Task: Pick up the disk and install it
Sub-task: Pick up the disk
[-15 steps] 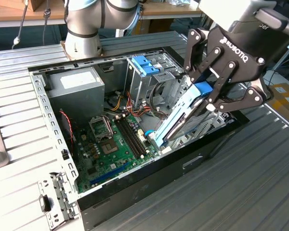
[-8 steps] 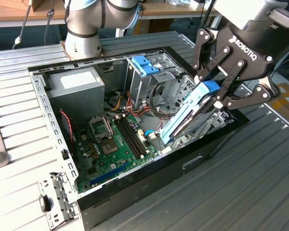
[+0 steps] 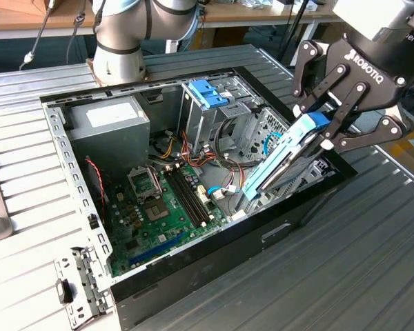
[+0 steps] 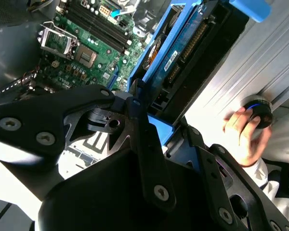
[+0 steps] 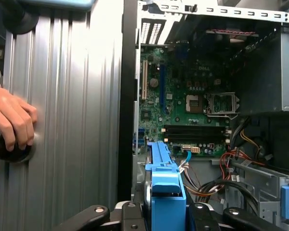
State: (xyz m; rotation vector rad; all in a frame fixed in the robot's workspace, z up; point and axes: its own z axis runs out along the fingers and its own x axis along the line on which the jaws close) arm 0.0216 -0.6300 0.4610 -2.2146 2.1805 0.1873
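Observation:
My gripper [image 3: 323, 131] is shut on the disk [image 3: 283, 162], a flat silver-grey drive framed by bright blue rails. In the exterior view I hold it by its upper end, tilted steeply. Its lower end dips into the open computer case [image 3: 193, 272] near the wall on the exterior view's right, beside the motherboard [image 3: 159, 207]. In the first wrist view the blue rail of the disk [image 5: 166, 187] stands edge-on between my black fingers [image 5: 130, 214]. The disk [image 4: 183, 53] in the second wrist view shows its circuit-board side and connector.
A metal drive cage with a fixed blue clip [image 3: 207, 93] stands at the case's far side, with red and black cables beside it. A grey power-supply box [image 3: 107, 117] fills the far corner on the exterior view's left. A person's hand [image 5: 9, 120] rests on a black knob on the ribbed table.

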